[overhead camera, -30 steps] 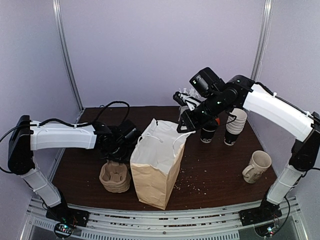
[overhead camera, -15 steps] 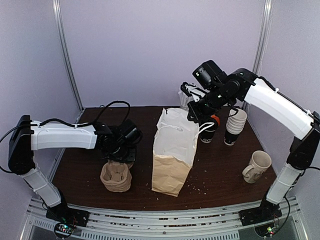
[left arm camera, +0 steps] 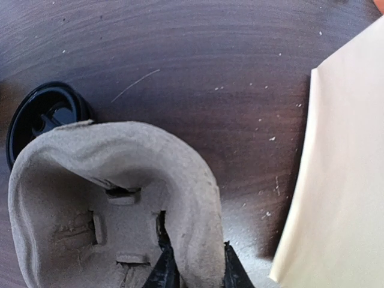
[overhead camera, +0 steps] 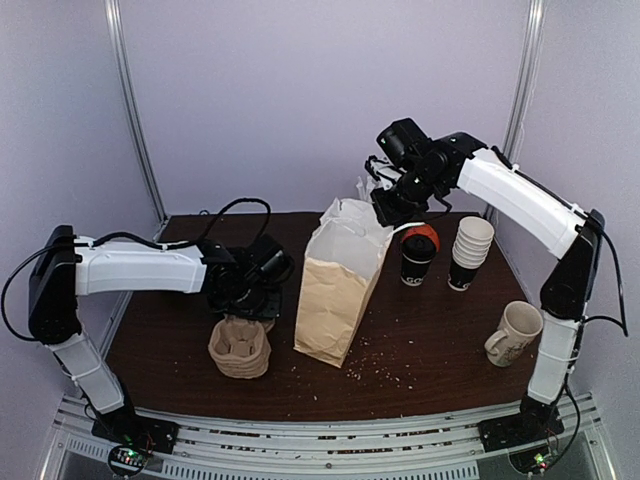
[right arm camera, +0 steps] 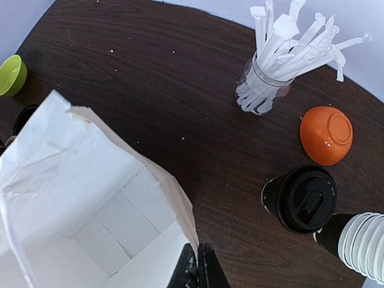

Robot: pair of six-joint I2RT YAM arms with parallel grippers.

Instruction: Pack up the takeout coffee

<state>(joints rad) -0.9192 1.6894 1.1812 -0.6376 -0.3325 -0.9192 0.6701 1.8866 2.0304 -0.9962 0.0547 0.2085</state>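
Note:
The takeout coffee (overhead camera: 417,258), a black cup with a black lid, stands right of the paper bag (overhead camera: 338,290); it also shows in the right wrist view (right arm camera: 300,198). My right gripper (overhead camera: 385,212) is shut on the bag's back right rim and holds the bag upright with its mouth open; in the right wrist view the gripper (right arm camera: 198,267) pinches the white rim of the bag (right arm camera: 90,228). My left gripper (overhead camera: 255,300) is shut on the wall of a brown pulp cup carrier (overhead camera: 240,345) left of the bag; the gripper (left arm camera: 195,270) and carrier (left arm camera: 108,198) fill the left wrist view.
A stack of white paper cups (overhead camera: 470,250) stands right of the coffee, a cream mug (overhead camera: 515,332) nearer the front right. An orange bowl (right arm camera: 326,135), a jar of white wrapped sticks (right arm camera: 264,84) and a green bowl (right arm camera: 11,75) sit at the back. A black lid (left arm camera: 45,114) lies beyond the carrier.
My right gripper has drawn the bag's rim back to the right, so the bag now stands further back and right. My left gripper and the carrier have shifted slightly right.

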